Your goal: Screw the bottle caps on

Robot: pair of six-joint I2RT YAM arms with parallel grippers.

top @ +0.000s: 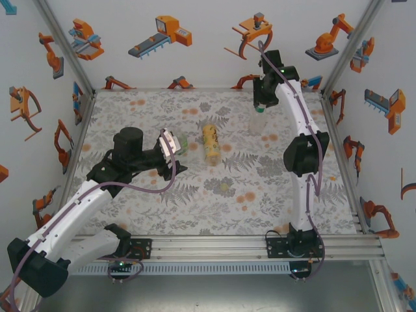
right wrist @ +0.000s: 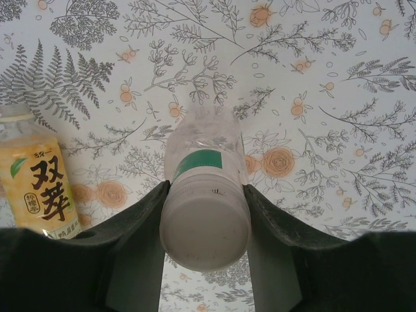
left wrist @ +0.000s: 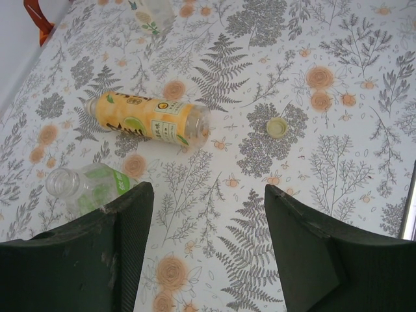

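My right gripper (right wrist: pixel 206 191) is shut on the white bottle cap (right wrist: pixel 205 227) that sits on top of the upright clear bottle (right wrist: pixel 207 146) with the white-green label, at the table's far right (top: pixel 259 118). My left gripper (left wrist: pixel 209 218) hangs open over bare cloth with nothing between its fingers (left wrist: pixel 133 224). Just left of it stands a green-labelled bottle (left wrist: pixel 84 186), its mouth uncapped. Beyond that, the yellow bottle (left wrist: pixel 149 118) lies on its side mid-table (top: pixel 210 144). A loose pale cap (left wrist: pixel 277 127) rests on the cloth to its right.
The floral tablecloth (top: pixel 247 195) covers the whole table. White walls with orange robot prints close in the left, back and right sides. The aluminium rail (top: pixel 214 244) holding both arm bases runs along the near edge.
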